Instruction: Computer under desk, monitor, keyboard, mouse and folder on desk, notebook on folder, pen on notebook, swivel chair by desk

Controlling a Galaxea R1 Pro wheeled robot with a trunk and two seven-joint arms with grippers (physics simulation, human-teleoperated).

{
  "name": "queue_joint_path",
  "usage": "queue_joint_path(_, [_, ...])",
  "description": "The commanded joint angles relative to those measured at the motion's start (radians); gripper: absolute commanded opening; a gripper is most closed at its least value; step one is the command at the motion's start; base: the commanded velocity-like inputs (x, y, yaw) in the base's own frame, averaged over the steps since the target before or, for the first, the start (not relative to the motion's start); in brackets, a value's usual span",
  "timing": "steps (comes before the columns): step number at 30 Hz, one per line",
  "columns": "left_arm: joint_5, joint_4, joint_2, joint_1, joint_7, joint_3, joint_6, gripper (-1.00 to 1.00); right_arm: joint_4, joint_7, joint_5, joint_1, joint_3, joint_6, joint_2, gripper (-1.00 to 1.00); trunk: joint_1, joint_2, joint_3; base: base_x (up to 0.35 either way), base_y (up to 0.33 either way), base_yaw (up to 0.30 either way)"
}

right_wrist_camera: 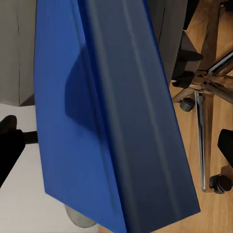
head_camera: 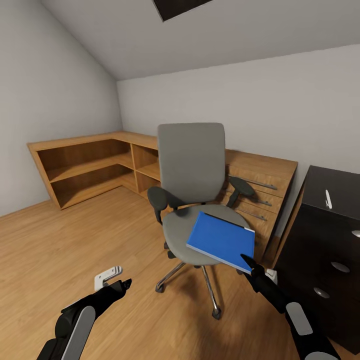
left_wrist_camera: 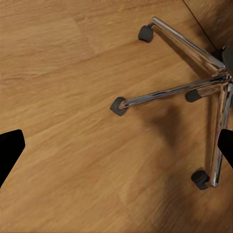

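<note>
The grey swivel chair (head_camera: 191,165) stands mid-room on its chrome base (left_wrist_camera: 194,90). A bright blue folder (head_camera: 222,240) lies tilted on the seat, overhanging its front right edge. My right gripper (head_camera: 248,262) is at the folder's near corner. In the right wrist view the folder (right_wrist_camera: 111,121) sits between the wide-apart fingers of the right gripper (right_wrist_camera: 116,145), which is open. The left gripper (head_camera: 125,284) hangs open over bare floor left of the chair base, and the left gripper (left_wrist_camera: 116,150) holds nothing. The black desk (head_camera: 330,185) is at the right, with the pen (head_camera: 328,199) on top.
A light wooden drawer unit (head_camera: 262,175) stands right behind the chair, and low wooden shelves (head_camera: 90,165) run along the left wall. A small white part of my left arm shows by the gripper. Open wood floor (head_camera: 75,240) spreads to the left.
</note>
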Motion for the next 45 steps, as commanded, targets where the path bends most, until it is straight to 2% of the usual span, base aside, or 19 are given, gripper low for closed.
queue_joint_path(1, [0.011,-0.001,-0.001,0.000,0.008,0.001,0.003,1.00,0.000,0.001,-0.004,-0.001,-0.003,0.007,0.000,1.00,0.000,0.000,-0.001,0.000,0.000,0.000])
queue_joint_path(6, [0.011,-0.001,-0.001,-0.001,0.008,0.001,0.004,1.00,-0.001,0.001,-0.004,-0.001,-0.003,0.007,0.000,1.00,0.000,0.000,-0.001,0.000,0.000,0.000])
queue_joint_path(7, [0.011,-0.001,-0.002,-0.001,0.008,0.001,0.004,1.00,-0.001,0.000,-0.003,-0.001,-0.003,0.007,0.000,-1.00,0.000,0.000,-0.001,0.000,0.000,0.000])
queue_joint_path(19, [0.011,-0.001,-0.002,-0.001,0.008,0.001,0.004,1.00,-0.002,0.001,-0.003,-0.001,-0.001,0.008,-0.001,-1.00,0.000,0.000,-0.001,0.000,0.000,0.000])
queue_joint_path(32, [0.009,-0.001,-0.002,0.000,0.013,0.001,0.001,1.00,-0.009,0.004,-0.003,-0.001,-0.001,0.003,-0.001,-1.00,-0.050,0.091,0.040,0.000,0.000,0.000])
queue_joint_path(35, [0.009,-0.001,-0.002,-0.001,0.014,0.001,0.000,1.00,-0.036,0.006,-0.003,-0.001,0.001,0.002,0.000,-1.00,-0.062,0.112,0.049,-0.007,0.000,0.000])
queue_joint_path(39, [0.009,-0.001,-0.002,-0.001,0.015,0.001,-0.001,1.00,-0.101,0.006,0.003,-0.001,0.010,0.001,0.015,-1.00,-0.077,0.140,0.062,-0.213,0.000,0.000])
queue_joint_path(45, [0.008,-0.001,-0.002,0.000,0.015,0.001,-0.001,1.00,-0.136,0.006,0.034,0.000,0.011,0.001,0.033,-1.00,-0.100,0.182,0.081,-0.327,0.000,0.000])
